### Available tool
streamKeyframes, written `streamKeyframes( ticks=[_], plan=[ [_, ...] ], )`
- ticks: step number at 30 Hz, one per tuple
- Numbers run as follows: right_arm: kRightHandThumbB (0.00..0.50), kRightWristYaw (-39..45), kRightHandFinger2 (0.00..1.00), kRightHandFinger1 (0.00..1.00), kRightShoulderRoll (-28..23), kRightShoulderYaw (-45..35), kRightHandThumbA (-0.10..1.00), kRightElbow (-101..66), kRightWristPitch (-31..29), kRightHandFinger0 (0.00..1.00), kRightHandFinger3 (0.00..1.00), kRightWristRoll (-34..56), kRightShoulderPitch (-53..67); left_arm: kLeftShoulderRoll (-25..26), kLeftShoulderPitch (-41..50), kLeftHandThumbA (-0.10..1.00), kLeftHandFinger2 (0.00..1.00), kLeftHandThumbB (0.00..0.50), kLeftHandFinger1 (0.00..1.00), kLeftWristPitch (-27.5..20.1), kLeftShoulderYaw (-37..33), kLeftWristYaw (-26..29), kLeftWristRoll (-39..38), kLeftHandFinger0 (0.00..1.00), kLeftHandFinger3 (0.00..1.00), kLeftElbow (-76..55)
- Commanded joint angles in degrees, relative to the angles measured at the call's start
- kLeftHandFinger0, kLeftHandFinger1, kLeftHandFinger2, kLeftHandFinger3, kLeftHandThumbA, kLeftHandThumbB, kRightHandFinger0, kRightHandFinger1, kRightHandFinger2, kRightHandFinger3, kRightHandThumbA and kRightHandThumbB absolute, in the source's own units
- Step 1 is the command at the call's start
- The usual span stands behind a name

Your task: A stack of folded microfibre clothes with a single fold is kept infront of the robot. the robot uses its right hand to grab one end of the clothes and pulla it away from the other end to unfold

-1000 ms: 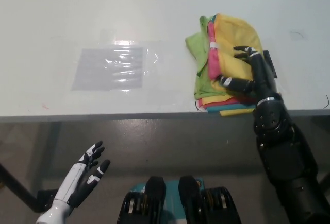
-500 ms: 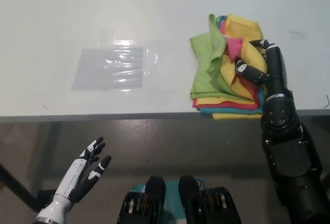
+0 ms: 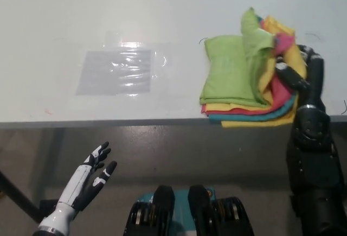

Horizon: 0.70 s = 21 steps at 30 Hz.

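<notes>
Head view, unfold step under way. Stack of cloths (image 3: 238, 84) lies at approx. 2 o'clock on the white surface (image 3: 162, 19), near its front edge. Right hand (image 3: 295, 76), black, is closed on the bunched yellow/pink top edges at the stack's 3 o'clock side, w/ a green cloth (image 3: 233, 73) draped flat over the left part. Left hand (image 3: 89, 179), white, rests below the surface at 7 o'clock, fingers apart, holding nothing. A clear plastic sheet (image 3: 116, 72) lies at 10 o'clock, well apart from the stack. Next move, by judgement: keep the grip and pull further toward 3 o'clock until the fold opens flat. Vs. 0.5 s earlier: right hand has shifted rightward, and the green layer now lies more spread out; left hand about unchanged.
</notes>
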Motion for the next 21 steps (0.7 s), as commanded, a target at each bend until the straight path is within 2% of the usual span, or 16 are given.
streamKeyframes(
  ticks=[1, 2, 3, 4, 5, 6, 7, 8, 9, 13, 15, 16, 17, 21],
  plan=[
    [0.0, -4.1, 0.65, 0.25, -1.4, -14.0, 0.61, 5.9, -12.1, 0.0, 0.73, 20.2, -5.6, 1.8, -0.7, 0.89, 1.0, 0.3, 1.0, -0.4, 0.3, -0.5, 0.7, 1.0, 1.0, -0.7],
    [0.0, -4.3, 0.64, 0.2, -2.2, -16.9, 0.69, 7.9, -12.6, 0.0, 0.75, 22.4, -6.3, 1.7, -0.7, 0.89, 1.0, 0.301, 1.0, -0.5, 0.4, -0.4, 0.6, 1.0, 1.0, -0.5],
    [0.0, -3.5, 0.65, 0.19, -2.7, -19.7, 0.77, 8.8, -12.3, 0.0, 0.76, 25.5, -6.7, 1.7, -0.6, 0.9, 1.0, 0.304, 1.0, -0.5, 0.4, -0.4, 0.5, 1.0, 1.0, -0.5],
    [0.009, -3.2, 0.76, 0.29, -3.4, -21.6, 0.85, 9.8, -10.9, 0.07, 0.92, 26.9, -6.9, 1.6, -0.6, 0.9, 1.0, 0.305, 1.0, -0.4, 0.4, -0.5, 0.5, 1.0, 1.0, -0.5],
    [0.045, -2.7, 1.0, 0.65, -3.8, -22.6, 0.98, 10.4, -9.9, 0.33, 1.0, 27.5, -6.9, 1.7, -0.4, 0.9, 1.0, 0.304, 1.0, -0.3, 0.5, -0.5, 0.4, 1.0, 1.0, -0.6],
    [0.017, -2.0, 1.0, 0.68, -4.0, -23.6, 1.0, 10.6, -9.0, 0.37, 1.0, 28.3, -6.9, 1.8, -0.3, 0.9, 1.0, 0.302, 1.0, -0.2, 0.5, -0.5, 0.4, 1.0, 1.0, -0.8],
    [0.042, 0.3, 1.0, 1.0, -4.8, -24.2, 1.0, 11.2, -7.2, 0.71, 1.0, 29.3, -6.5, 1.8, -0.1, 0.89, 1.0, 0.296, 1.0, -0.1, 0.6, -0.5, 0.3, 1.0, 1.0, -1.0],
    [0.108, 3.2, 1.0, 1.0, -5.8, -24.5, 1.0, 12.3, -6.2, 1.0, 1.0, 29.8, -5.7, 1.9, -0.1, 0.89, 1.0, 0.294, 1.0, 0.0, 0.7, -0.6, 0.2, 1.0, 1.0, -1.1],
    [0.123, 3.7, 1.0, 1.0, -6.1, -25.0, 1.0, 12.9, -6.4, 1.0, 1.0, 29.9, -5.7, 2.0, -0.1, 0.89, 1.0, 0.294, 1.0, 0.1, 0.7, -0.6, 0.3, 1.0, 1.0, -1.1],
    [0.282, 7.1, 1.0, 1.0, -7.2, -23.3, 1.0, 13.4, -9.0, 1.0, 1.0, 27.7, -3.9, 1.8, -0.2, 0.9, 1.0, 0.297, 1.0, -0.2, 0.9, -0.2, 0.5, 1.0, 1.0, -0.5],
    [0.291, 9.1, 1.0, 1.0, -7.2, -21.9, 1.0, 12.2, -10.5, 1.0, 1.0, 27.2, -3.0, 1.7, 0.1, 0.89, 1.0, 0.294, 1.0, -0.2, 0.9, -0.2, 0.3, 1.0, 1.0, -0.7],
    [0.276, 9.1, 1.0, 1.0, -7.1, -20.8, 1.0, 11.5, -11.9, 1.0, 1.0, 26.0, -2.4, 1.8, 0.3, 0.88, 1.0, 0.297, 1.0, 0.0, 0.9, -0.2, 0.3, 1.0, 1.0, -1.0],
    [0.298, 9.1, 1.0, 1.0, -6.9, -19.3, 1.0, 10.0, -12.2, 1.0, 1.0, 24.8, -1.5, 1.8, 0.4, 0.88, 1.0, 0.296, 1.0, -0.3, 1.0, -0.3, 0.1, 1.0, 1.0, -0.8],
    [0.308, 8.8, 1.0, 1.0, -7.2, -13.3, 1.0, 3.9, -13.9, 1.0, 1.0, 20.2, 1.8, 1.9, 0.3, 0.87, 1.0, 0.295, 1.0, -0.6, 1.1, -0.1, 0.2, 1.0, 1.0, -0.7]
  ],
)
